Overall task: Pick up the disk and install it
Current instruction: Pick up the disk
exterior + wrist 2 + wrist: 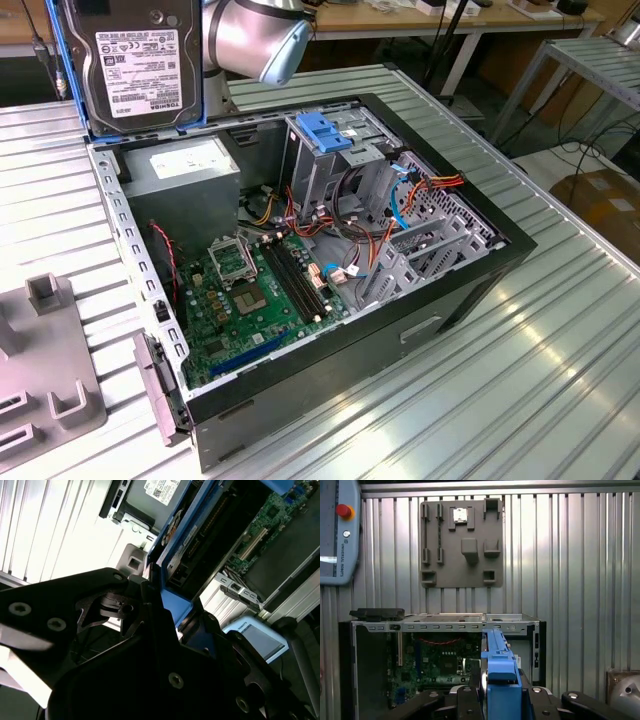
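Silver-grey rectangular metal disk [135, 65] in light-blue plastic bracket is held upright, raised near a corner of the open black computer case [470, 290] | black end effector [501, 690] is clamped on the bracket | ribbed metal desk [560, 370] is seen underneath.

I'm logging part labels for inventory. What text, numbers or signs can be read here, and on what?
White label on the disk: lines of print and barcodes, too small to read reliably.
White sticker on the grey box in the computer case: blurred, unreadable.
Control pendant with a red button, first wrist view: one line of print, too small to trust.
Green circuit board: markings too small.
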Action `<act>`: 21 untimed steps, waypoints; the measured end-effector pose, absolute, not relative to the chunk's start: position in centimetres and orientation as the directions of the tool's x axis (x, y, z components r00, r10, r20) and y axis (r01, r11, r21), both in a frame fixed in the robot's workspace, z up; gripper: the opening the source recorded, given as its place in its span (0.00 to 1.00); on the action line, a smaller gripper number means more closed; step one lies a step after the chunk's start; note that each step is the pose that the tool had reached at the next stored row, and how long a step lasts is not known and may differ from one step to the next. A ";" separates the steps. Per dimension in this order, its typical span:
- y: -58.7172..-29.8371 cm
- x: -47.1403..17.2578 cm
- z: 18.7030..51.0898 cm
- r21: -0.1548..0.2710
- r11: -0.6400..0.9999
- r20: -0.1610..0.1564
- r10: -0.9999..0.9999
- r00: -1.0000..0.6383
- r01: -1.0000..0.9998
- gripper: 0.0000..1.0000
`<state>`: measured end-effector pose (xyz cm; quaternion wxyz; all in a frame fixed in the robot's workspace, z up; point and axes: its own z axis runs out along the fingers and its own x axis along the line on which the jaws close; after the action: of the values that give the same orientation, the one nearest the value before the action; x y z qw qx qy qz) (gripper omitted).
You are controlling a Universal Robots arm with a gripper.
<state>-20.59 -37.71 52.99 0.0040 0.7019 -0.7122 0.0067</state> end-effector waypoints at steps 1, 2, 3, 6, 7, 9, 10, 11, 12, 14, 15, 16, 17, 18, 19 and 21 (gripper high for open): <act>-37.8 -20.5 53.0 -0.004 0.015 0.015 -1.000 -0.015 -1.000 0.37; -37.9 -20.4 53.0 -0.004 0.014 0.015 -1.000 -0.015 -1.000 0.37; -37.9 -20.3 53.0 -0.004 0.015 0.015 -1.000 -0.015 -1.000 0.37; -38.1 -20.0 53.0 -0.004 0.014 0.015 -1.000 -0.015 -1.000 0.37; -38.1 -19.9 53.0 -0.004 0.015 0.015 -1.000 -0.015 -1.000 0.37; -38.3 -19.6 52.9 -0.004 0.015 0.015 -1.000 -0.015 -1.000 0.37; -38.3 -19.5 52.9 -0.004 0.015 0.015 -1.000 -0.015 -1.000 0.37; -38.4 -19.4 52.9 -0.004 0.015 0.015 -1.000 -0.015 -1.000 0.37; -38.5 -19.3 52.9 -0.004 0.015 0.015 -1.000 -0.015 -1.000 0.37; -38.8 -19.0 52.9 -0.004 0.014 0.015 -1.000 -0.015 -1.000 0.37; -38.9 -18.9 52.9 -0.004 0.015 0.015 -1.000 -0.015 -1.000 0.37; -39.0 -18.8 52.9 -0.004 0.015 0.015 -1.000 -0.015 -1.000 0.37; -39.1 -18.6 52.8 -0.004 0.015 0.015 -1.000 -0.015 -1.000 0.37; -39.3 -18.1 52.8 -0.004 0.015 0.015 -1.000 -0.015 -1.000 0.37; -39.5 -17.7 52.8 -0.004 0.014 0.015 -1.000 -0.015 -1.000 0.37; -39.6 -17.3 52.8 -0.004 0.015 0.015 -1.000 -0.015 -1.000 0.37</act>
<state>-17.29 -39.63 52.75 0.0040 0.7019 -0.7122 0.0067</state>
